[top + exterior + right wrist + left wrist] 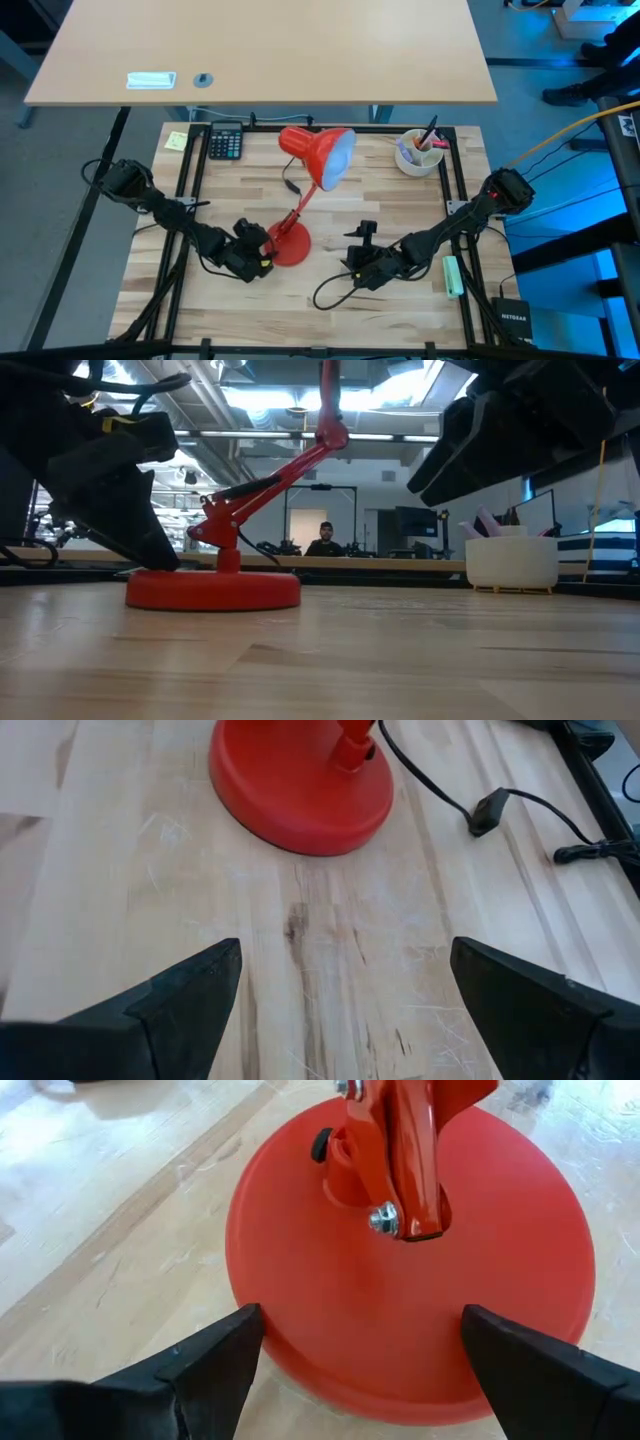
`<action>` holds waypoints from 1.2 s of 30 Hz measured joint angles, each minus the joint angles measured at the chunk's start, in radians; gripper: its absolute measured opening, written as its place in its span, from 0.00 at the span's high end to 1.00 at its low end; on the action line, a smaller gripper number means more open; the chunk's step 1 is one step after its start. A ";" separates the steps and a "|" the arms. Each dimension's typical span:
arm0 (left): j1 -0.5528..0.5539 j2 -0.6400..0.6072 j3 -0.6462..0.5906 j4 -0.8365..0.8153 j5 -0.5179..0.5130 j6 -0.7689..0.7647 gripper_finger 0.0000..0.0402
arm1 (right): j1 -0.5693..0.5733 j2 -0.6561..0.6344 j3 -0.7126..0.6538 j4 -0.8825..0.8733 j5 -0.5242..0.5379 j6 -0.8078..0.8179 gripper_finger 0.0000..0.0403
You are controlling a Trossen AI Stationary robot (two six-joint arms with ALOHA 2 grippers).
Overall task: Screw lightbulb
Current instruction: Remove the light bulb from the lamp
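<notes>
A red desk lamp stands on its round base at the table's middle. Its arm slants up to the red shade, which faces right. A pale rounded form shows in the shade's mouth; whether it is the lightbulb I cannot tell. My left gripper is open at the base's left side, and the base shows between its fingers. My right gripper is open and empty, right of the base, low over bare wood. My left gripper has its open fingers at either side of the lamp base's rim, slanting down from the table's left. I cannot tell whether they touch the rim. The base lies flat on the table.
The lamp's black cord runs behind the lamp to the table's back edge, its switch beside the base. A calculator and a yellow note lie far left, a white cup of pens far right, a green marker at the right edge.
</notes>
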 joint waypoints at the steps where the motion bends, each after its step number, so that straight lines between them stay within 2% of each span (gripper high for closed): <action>1: 0.000 -0.001 0.004 -0.007 0.003 0.005 0.18 | 0.000 0.000 0.000 0.000 0.000 0.000 0.10; 6: -0.003 -0.055 0.045 -0.135 0.056 0.046 0.18 | 0.000 0.000 0.000 0.004 -0.001 0.000 0.10; 15: -0.002 -0.249 0.095 -0.239 0.027 0.130 0.18 | 0.000 0.000 0.000 0.071 -0.069 0.013 0.10; 18: -0.002 -0.330 0.143 -0.273 0.001 0.225 0.18 | 0.000 0.000 0.001 0.088 -0.085 0.061 0.10; 22: 0.000 -0.450 0.240 -0.277 -0.117 0.459 0.18 | 0.000 -0.008 0.038 0.033 -0.105 0.044 0.10; 25: 0.025 -0.519 0.334 -0.259 -0.209 0.673 0.18 | 0.000 -0.027 0.104 -0.082 -0.107 -0.003 0.10; 28: 0.072 -0.558 0.435 -0.212 -0.238 0.917 0.18 | 0.000 -0.059 0.176 -0.209 -0.101 -0.065 0.10; 33: 0.136 -0.527 0.643 -0.050 -0.233 1.381 0.18 | -0.009 -0.146 0.266 -0.380 -0.049 -0.088 0.10; 36: 0.156 -0.465 0.791 -0.054 -0.237 1.590 0.18 | -0.022 -0.221 0.280 -0.429 -0.013 -0.088 0.10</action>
